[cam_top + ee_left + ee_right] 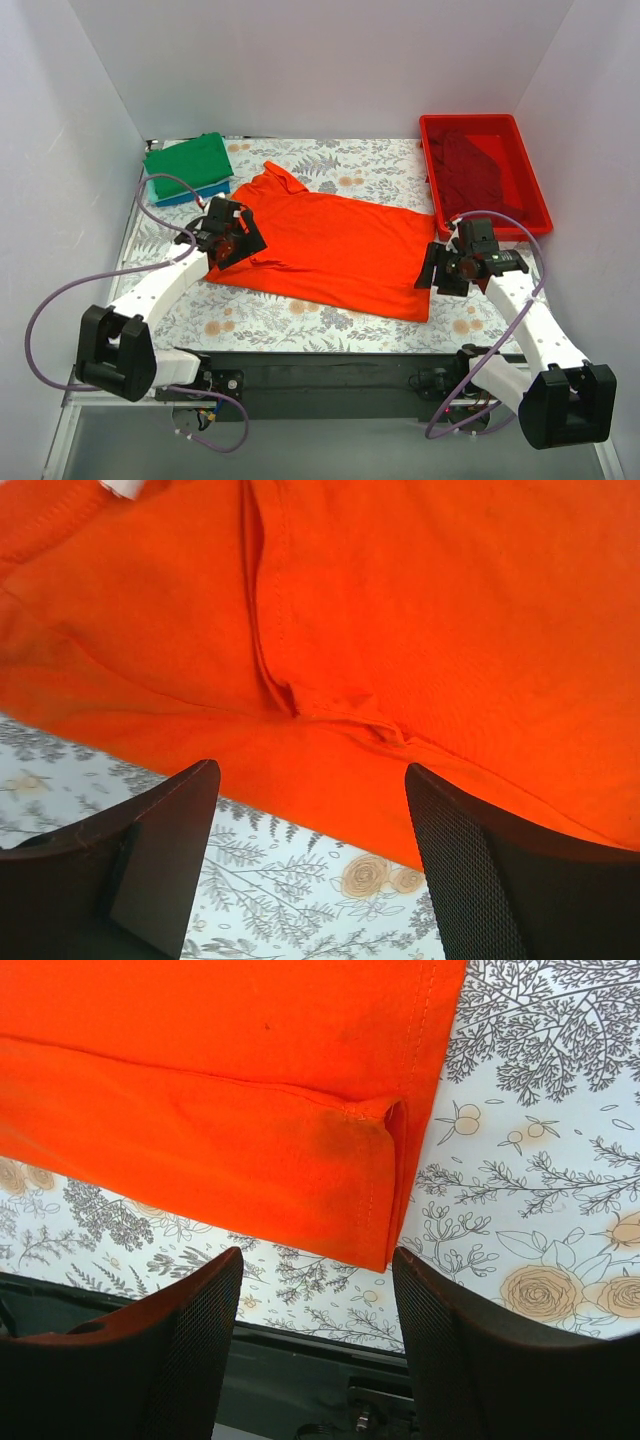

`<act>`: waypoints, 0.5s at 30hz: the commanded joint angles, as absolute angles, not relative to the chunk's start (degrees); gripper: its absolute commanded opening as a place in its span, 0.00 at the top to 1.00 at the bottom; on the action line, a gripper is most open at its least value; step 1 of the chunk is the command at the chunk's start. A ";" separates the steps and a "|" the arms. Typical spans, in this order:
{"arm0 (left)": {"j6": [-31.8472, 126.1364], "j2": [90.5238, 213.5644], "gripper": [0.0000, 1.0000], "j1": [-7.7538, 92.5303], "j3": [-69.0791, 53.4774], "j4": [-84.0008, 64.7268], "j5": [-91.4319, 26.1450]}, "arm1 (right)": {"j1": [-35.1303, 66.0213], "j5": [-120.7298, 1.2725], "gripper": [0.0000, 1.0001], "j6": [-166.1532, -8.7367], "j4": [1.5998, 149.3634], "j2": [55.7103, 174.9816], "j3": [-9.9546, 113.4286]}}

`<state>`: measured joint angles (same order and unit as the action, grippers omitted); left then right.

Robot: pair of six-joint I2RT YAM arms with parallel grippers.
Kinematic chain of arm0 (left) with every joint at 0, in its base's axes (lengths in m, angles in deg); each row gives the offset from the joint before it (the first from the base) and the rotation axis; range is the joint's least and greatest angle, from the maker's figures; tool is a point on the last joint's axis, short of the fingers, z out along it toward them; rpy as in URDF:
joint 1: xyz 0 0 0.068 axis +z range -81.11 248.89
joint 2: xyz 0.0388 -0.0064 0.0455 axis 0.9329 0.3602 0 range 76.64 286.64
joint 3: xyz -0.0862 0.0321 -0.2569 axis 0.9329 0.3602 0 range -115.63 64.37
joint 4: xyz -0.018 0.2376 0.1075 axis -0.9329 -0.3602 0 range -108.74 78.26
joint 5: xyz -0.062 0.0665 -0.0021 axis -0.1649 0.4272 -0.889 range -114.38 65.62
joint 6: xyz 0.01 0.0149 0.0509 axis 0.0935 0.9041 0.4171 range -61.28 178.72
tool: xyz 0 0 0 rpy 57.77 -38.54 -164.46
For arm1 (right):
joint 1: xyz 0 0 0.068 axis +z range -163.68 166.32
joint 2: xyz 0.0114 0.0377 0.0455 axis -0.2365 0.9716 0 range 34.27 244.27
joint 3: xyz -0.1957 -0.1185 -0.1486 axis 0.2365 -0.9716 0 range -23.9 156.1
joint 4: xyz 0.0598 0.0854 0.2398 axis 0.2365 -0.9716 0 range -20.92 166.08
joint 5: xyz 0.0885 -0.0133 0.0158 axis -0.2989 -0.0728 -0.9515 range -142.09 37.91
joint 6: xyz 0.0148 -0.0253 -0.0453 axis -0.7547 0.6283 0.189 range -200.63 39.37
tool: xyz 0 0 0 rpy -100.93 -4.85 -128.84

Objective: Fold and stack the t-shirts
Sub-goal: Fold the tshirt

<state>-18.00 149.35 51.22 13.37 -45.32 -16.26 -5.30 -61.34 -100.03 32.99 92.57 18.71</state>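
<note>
A bright orange-red t-shirt (340,245) lies spread flat in the middle of the flower-patterned table, collar towards the back left. My left gripper (240,248) is open and empty just above its near left edge by the sleeve. The left wrist view shows the shirt (400,610) ahead of the gripper (312,820), with a sleeve seam fold. My right gripper (434,268) is open and empty at the shirt's near right hem corner. That corner (375,1245) sits just ahead of the gripper (315,1300). A folded green t-shirt (188,160) lies on a folded blue one (198,191) at the back left.
A red plastic bin (430,150) at the back right holds a dark red t-shirt (478,165). White walls enclose the table on three sides. A black rail (330,370) runs along the near edge, also visible in the right wrist view (300,1380).
</note>
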 commanded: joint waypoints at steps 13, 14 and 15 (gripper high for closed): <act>-25.65 157.84 0.27 48.67 15.86 -38.02 -19.81 | -4.45 -63.60 0.33 -99.88 37.58 91.40 14.95; -25.65 158.20 0.28 48.67 15.77 -37.76 -19.81 | -4.45 -63.69 0.33 -99.79 37.75 91.31 14.78; -25.65 158.55 0.28 48.41 15.50 -37.67 -19.72 | -4.45 -63.69 0.33 -99.79 37.76 91.31 14.69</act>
